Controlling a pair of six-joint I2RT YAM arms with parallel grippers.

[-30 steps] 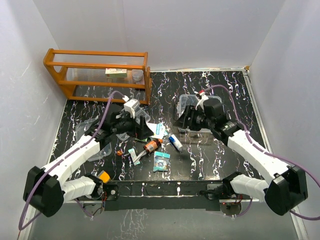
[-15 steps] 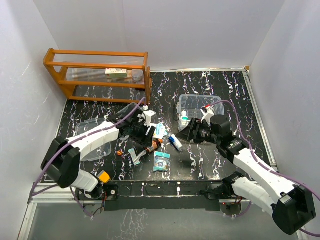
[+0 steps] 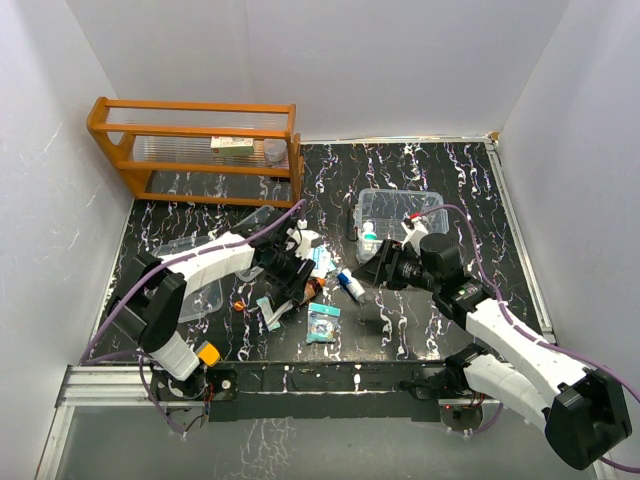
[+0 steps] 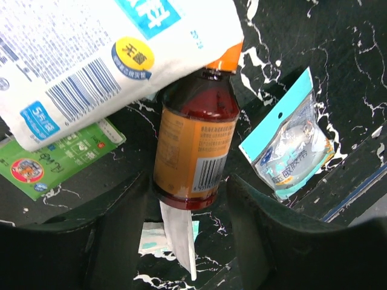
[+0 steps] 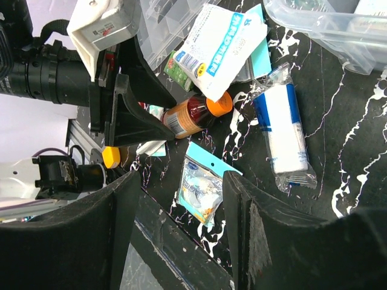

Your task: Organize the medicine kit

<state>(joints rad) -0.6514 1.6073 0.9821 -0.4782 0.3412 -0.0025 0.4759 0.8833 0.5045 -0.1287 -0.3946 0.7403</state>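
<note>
The left wrist view shows the left gripper [image 4: 188,184] half closed, its fingers pressed on both sides of the brown bottle with orange label [image 4: 193,139], whose orange cap hides under a white-and-blue printed pack [image 4: 109,54]. Overhead, the clear plastic rounded-corner kit box [image 3: 425,205] lies well to its right, just beyond the right gripper [image 5: 181,181], which hovers half open and empty above a blue-backed clear packet [image 5: 202,184].

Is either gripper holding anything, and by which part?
Left gripper straddles the base end of the brown medicine bottle; whether it grips cannot be told. Right gripper holds nothing.
</note>
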